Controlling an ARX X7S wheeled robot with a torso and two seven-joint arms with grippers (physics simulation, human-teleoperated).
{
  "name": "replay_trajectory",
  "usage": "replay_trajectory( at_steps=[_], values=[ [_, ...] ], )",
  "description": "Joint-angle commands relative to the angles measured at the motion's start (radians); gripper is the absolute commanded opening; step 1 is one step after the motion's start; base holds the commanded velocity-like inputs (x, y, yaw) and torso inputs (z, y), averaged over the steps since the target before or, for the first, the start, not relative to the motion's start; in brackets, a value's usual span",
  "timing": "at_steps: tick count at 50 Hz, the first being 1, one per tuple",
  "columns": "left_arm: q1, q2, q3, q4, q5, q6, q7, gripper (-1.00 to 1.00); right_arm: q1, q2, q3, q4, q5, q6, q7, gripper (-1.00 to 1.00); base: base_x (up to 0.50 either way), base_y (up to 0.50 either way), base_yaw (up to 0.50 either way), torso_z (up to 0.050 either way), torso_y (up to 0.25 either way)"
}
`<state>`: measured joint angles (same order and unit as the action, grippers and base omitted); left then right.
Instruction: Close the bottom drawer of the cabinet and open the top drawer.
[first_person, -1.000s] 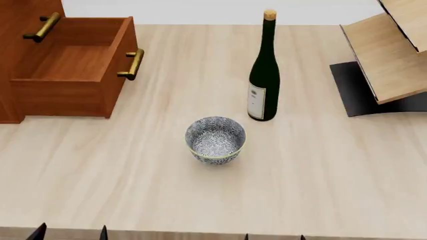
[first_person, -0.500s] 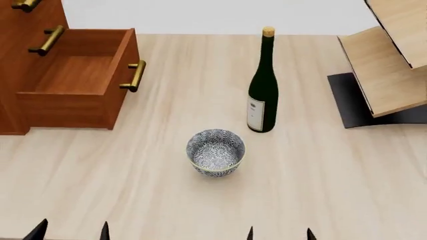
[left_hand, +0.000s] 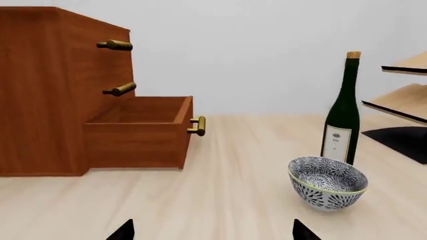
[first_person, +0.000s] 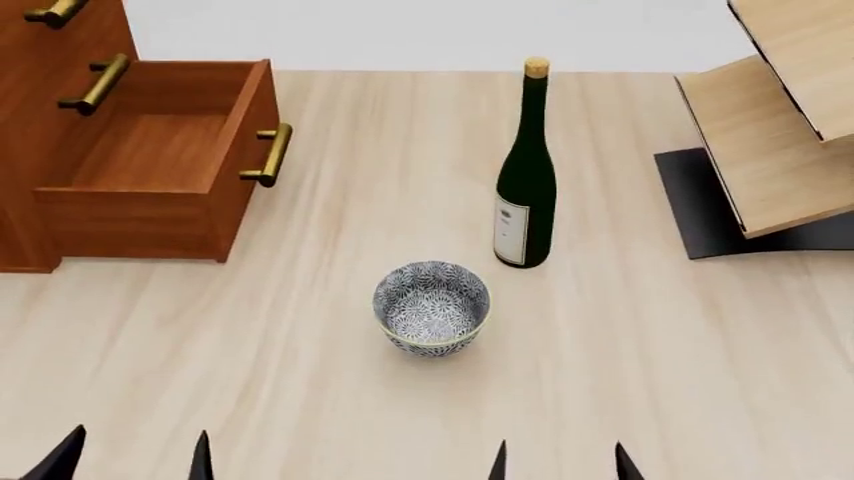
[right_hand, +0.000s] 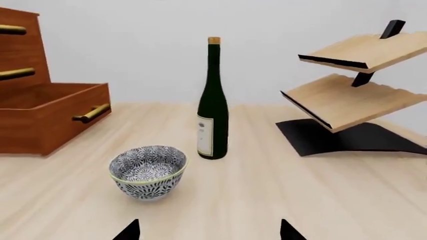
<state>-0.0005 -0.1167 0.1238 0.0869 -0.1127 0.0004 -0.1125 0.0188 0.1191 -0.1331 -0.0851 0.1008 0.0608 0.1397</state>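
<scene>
Cabinet (first_person: 34, 130) at far left of table (first_person: 601, 350), reddish-brown, three stacked drawers with brass bar handles. Top drawer (left_hand: 100, 47) shut flush with the front, likewise middle drawer (left_hand: 100, 90). Bottom drawer (first_person: 154, 165) pulled well out toward the bowl's side, wooden floor bare, nothing inside; handle (first_person: 271, 154) on its front facing the bottle.

Bowl (first_person: 431, 307) right of cabinet and nearer the robot, well apart from the open drawer, upright, blue-and-white pattern, pale rim, hollow showing nothing in it.

Wine bottle (first_person: 527, 170) just behind bowl and slightly right, upright, dark green, white label, stopper at the neck; contents not discernible. Near bowl, not touching.

Tiered wooden shelf stand (first_person: 781, 120) on black base, far right, well apart from cabinet; both boards bare.

Left gripper (first_person: 134, 458) low at near edge, on cabinet's side of bowl: two dark fingertips spread apart, gripping nothing. Right gripper (first_person: 561, 462) low at near edge, right of bowl: fingertips likewise spread, gripping nothing. Both well apart from cabinet.
</scene>
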Motion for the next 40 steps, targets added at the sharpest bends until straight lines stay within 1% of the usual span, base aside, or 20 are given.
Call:
replay_trajectory(
  at_steps=[1, 2, 3, 4, 5, 7, 8, 13, 17, 23, 32, 40],
  values=[
    [-0.055, -0.023, -0.013, 0.068, -0.037, -0.056, -0.013, 1.0, 0.042, 0.021, -0.004, -0.042, -0.001, 0.067, 0.023, 1.0, 0.0, 0.0, 0.0, 0.05, 0.0],
    [-0.067, -0.031, -0.009, 0.085, -0.025, -0.053, -0.012, 1.0, 0.052, 0.026, -0.005, -0.058, -0.001, 0.082, 0.023, 1.0, 0.0, 0.0, 0.0, 0.05, 0.0],
    [-0.085, -0.037, -0.013, 0.122, -0.042, -0.121, -0.015, 1.0, 0.065, 0.029, -0.003, -0.068, -0.002, 0.102, 0.027, 1.0, 0.0, 0.0, 0.0, 0.046, 0.0],
    [-0.096, -0.038, -0.02, 0.138, -0.047, -0.127, -0.021, 1.0, 0.074, 0.031, -0.001, -0.074, 0.003, 0.118, 0.027, 1.0, 0.0, 0.0, 0.0, 0.009, 0.0],
    [-0.11, -0.046, -0.028, 0.159, -0.075, -0.121, -0.001, 1.0, 0.086, 0.035, 0.003, -0.086, 0.007, 0.138, 0.028, 1.0, 0.0, 0.0, 0.0, 0.0, 0.0],
    [-0.147, -0.058, -0.041, 0.203, -0.093, -0.183, -0.009, 1.0, 0.107, 0.042, 0.01, -0.109, 0.01, 0.167, 0.033, 1.0, 0.0, 0.0, 0.0, 0.0, 0.0],
    [-0.161, -0.064, -0.049, 0.223, -0.109, -0.188, -0.003, 1.0, 0.116, 0.044, 0.015, -0.121, 0.016, 0.183, 0.035, 1.0, 0.0, 0.0, 0.0, 0.0, 0.0],
    [-0.238, -0.099, -0.045, 0.319, -0.109, -0.283, -0.012, 1.0, 0.152, 0.053, 0.03, -0.153, 0.033, 0.229, 0.04, 1.0, 0.0, 0.0, 0.0, 0.0, 0.0],
    [-0.318, -0.107, -0.075, 0.419, -0.177, -0.404, -0.028, 1.0, 0.189, 0.057, 0.045, -0.178, 0.062, 0.278, 0.039, 1.0, 0.0, 0.0, 0.0, 0.0, 0.0],
    [-0.454, -0.134, -0.103, 0.502, -0.231, -0.561, -0.058, 1.0, 0.24, 0.071, 0.058, -0.218, 0.084, 0.35, 0.045, 1.0, 0.0, 0.0, 0.0, 0.0, 0.0],
    [-0.646, -0.174, -0.099, 0.539, -0.236, -0.641, -0.066, 1.0, 0.305, 0.076, 0.062, -0.233, 0.11, 0.42, 0.047, 1.0, 0.0, 0.0, 0.0, 0.0, 0.0],
    [-0.758, -0.19, -0.095, 0.545, -0.24, -0.683, -0.072, 1.0, 0.354, 0.087, 0.074, -0.252, 0.132, 0.469, 0.051, 1.0, 0.0, 0.0, 0.0, 0.0, 0.0]
  ],
)
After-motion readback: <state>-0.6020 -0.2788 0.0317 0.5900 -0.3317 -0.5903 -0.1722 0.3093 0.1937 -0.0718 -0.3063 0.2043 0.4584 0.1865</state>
